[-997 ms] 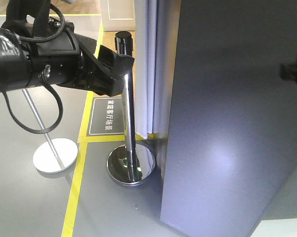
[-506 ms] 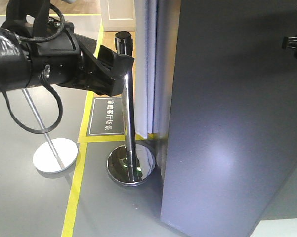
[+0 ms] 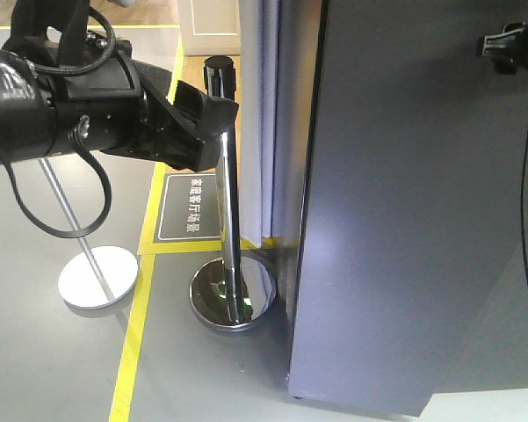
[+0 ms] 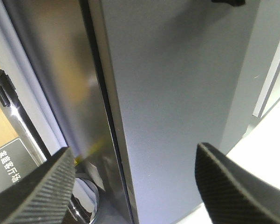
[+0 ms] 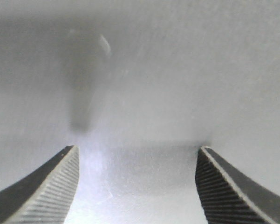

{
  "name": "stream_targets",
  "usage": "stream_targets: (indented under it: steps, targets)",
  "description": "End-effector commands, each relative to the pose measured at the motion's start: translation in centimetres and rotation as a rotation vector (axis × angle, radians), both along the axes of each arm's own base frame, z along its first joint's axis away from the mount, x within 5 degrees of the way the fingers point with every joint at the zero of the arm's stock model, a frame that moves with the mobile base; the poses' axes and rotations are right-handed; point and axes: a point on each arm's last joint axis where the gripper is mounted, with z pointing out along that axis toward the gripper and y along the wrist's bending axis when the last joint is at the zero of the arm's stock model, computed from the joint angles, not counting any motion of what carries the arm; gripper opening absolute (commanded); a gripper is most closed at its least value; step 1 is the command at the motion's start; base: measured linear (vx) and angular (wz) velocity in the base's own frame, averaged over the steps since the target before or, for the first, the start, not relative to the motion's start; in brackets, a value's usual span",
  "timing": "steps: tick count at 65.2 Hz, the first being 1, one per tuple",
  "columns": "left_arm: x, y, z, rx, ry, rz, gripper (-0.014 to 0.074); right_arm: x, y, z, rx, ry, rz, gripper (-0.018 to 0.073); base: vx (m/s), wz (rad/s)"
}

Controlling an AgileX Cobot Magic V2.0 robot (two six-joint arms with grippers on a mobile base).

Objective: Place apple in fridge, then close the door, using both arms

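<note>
Front view | door [image 3: 404, 229] swung further shut vs 1s ago | right gripper [image 5: 137, 186] open

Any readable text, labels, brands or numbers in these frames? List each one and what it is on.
"家庭客厅场景": white characters, read top to bottom, on the dark floor sign behind the chrome stanchion post, front view.
Part of the same sign shows in the left wrist view, cropped; "家庭客厅场" reads there.
No brand, number or label is visible on the fridge door.
Right wrist view: no text.
</note>
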Motion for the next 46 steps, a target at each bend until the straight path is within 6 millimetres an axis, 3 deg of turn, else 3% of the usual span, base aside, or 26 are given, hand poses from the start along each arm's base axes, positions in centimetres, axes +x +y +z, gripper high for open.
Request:
stream_targets:
  steps: [1, 15, 26, 37, 46]
  targets:
    - [-0.5, 0.4, 2.1, -0.08, -0.089, -0.003, 0.0514, 2.2, 0.0, 2.5, -0.061, -0.176, 0.058, 0.0505, 0.0, 0.0]
    - [-0.5, 0.4, 2.1, -0.08, -0.089, -0.003, 0.0514, 5.6, -0.3, 0.6, -0.003, -0.125, 0.111, 0.0505, 0.0, 0.0]
    - [-0.5, 0.4, 2.1, -0.08, -0.089, -0.003, 0.0514, 7.0, -1.9, 0.3, 0.107, -0.151, 0.13, 0.0505, 0.0, 0.0]
    - [-0.5, 0.4, 2.1, -0.08, -0.089, -0.003, 0.0514, 6.1, -1.6, 0.6, 0.06, -0.089, 0.231, 0.0505, 0.0, -0.01]
    - [-0.5, 0.4, 2.1, -0.08, -0.089, -0.003, 0.0514, 3.8, -0.6, 3.5, 0.062, -0.102, 0.299, 0.0505, 0.0, -0.02]
